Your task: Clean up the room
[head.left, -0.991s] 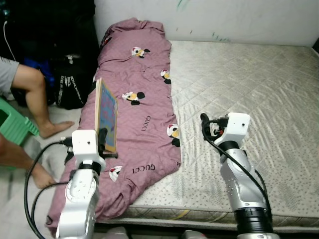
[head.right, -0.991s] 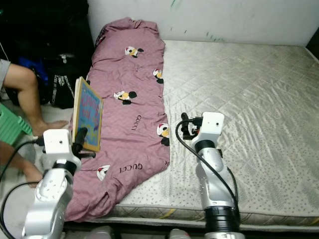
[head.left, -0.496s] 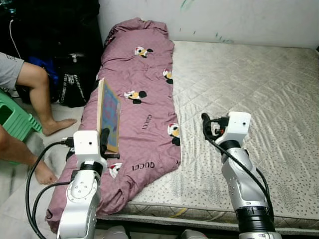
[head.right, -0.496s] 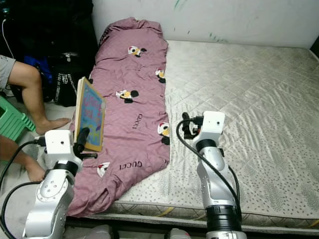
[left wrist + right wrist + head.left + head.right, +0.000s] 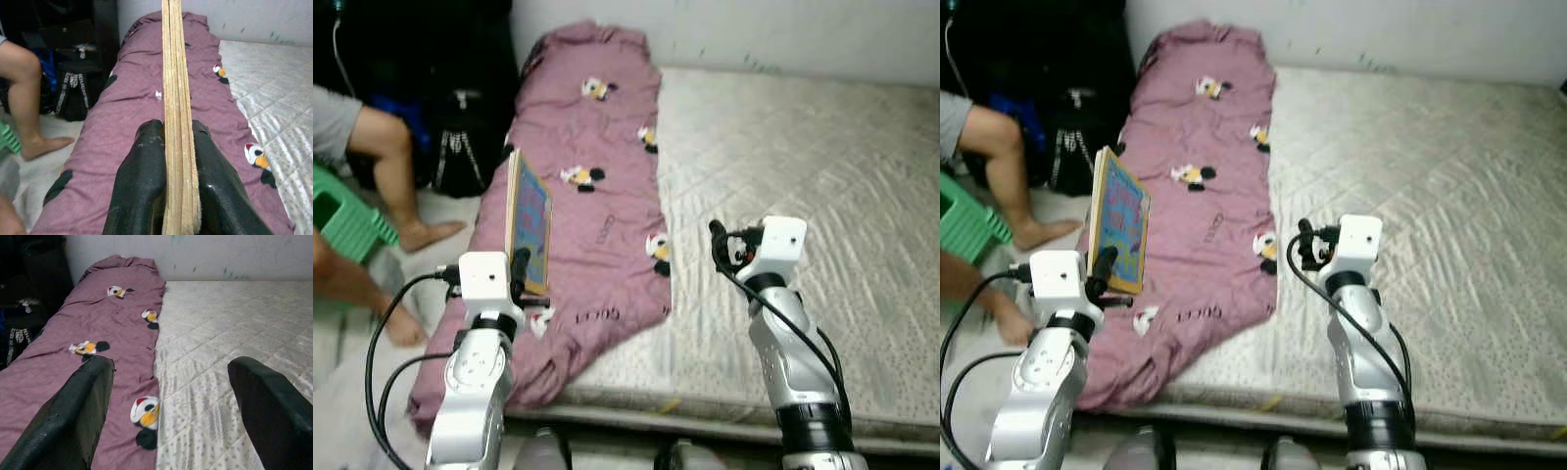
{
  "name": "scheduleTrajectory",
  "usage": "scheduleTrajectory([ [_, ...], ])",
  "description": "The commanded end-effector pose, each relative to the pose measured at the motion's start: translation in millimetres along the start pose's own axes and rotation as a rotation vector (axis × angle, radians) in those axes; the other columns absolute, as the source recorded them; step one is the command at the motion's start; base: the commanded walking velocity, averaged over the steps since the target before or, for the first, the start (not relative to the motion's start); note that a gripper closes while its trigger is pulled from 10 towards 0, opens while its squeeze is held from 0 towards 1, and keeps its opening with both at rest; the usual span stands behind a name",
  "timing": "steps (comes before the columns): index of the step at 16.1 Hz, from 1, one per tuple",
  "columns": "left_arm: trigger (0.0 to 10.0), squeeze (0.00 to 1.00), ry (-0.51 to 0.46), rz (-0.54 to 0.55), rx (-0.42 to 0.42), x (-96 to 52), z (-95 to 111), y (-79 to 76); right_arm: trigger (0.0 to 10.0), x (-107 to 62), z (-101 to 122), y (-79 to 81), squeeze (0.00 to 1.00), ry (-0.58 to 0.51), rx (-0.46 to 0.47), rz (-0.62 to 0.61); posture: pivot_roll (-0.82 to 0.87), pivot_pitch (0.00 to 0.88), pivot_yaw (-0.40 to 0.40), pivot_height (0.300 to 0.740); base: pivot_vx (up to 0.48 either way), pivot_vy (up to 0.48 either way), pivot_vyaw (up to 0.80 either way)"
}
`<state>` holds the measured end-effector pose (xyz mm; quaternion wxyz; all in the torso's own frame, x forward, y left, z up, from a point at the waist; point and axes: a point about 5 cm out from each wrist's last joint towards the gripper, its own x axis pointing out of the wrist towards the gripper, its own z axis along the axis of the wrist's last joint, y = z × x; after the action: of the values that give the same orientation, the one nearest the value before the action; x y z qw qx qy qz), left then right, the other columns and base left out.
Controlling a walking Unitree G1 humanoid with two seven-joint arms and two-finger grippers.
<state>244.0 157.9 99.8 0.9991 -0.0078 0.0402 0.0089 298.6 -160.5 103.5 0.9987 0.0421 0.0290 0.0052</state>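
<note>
The left gripper [image 5: 168, 196] is pinching a flat wooden-framed board [image 5: 528, 217], its two black fingers [image 5: 142, 186] pressed tight against both faces, and it is holding the board upright on edge above the left edge of the bed [image 5: 803, 157], over the purple quilt [image 5: 587, 176]. The right gripper [image 5: 166, 416] is hovering over the mattress near the bed's front edge, fingers spread wide and holding nothing.

So one item is in hand but not yet put away (where it belongs I cannot tell from here). The quilt is lying rumpled along the bed's left edge, spilling over the front corner toward the floor, so it looks unfolded. Dark bags [image 5: 460, 147] are sitting on the floor beside the bed, and a person's leg [image 5: 396, 186] is resting by a green stool [image 5: 342, 220]. By my judgement the tidying is only getting started.
</note>
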Motion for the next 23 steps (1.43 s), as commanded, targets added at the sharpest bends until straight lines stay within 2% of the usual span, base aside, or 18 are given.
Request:
scheduleTrajectory([
  [1,10.0,0.00,-0.036,0.004,0.002,0.1,8.6,1.3,10.0,1.0,5.2,0.2,0.00,-0.015,-0.001,-0.001,-0.03,0.000,-0.003,0.740,-0.326,0.000,0.00],
  [13,10.0,0.00,-0.046,-0.056,-0.050,-2.4,10.3,-2.3,10.0,-0.3,4.7,-1.2,0.00,-0.007,-0.019,0.003,-0.04,0.000,-0.014,0.740,-0.027,0.000,0.00],
  [19,10.0,0.00,-0.054,-0.090,-0.058,-4.3,10.6,-3.1,10.0,-1.2,3.4,-2.8,0.00,0.002,-0.025,0.001,-0.04,0.000,-0.017,0.740,0.000,0.000,-0.66],
  [23,10.0,0.00,-0.053,-0.100,-0.065,-4.9,10.5,-4.3,10.0,-1.5,3.4,-2.3,0.00,0.002,-0.031,0.006,-0.04,0.000,-0.017,0.740,0.000,-0.308,0.00],
])
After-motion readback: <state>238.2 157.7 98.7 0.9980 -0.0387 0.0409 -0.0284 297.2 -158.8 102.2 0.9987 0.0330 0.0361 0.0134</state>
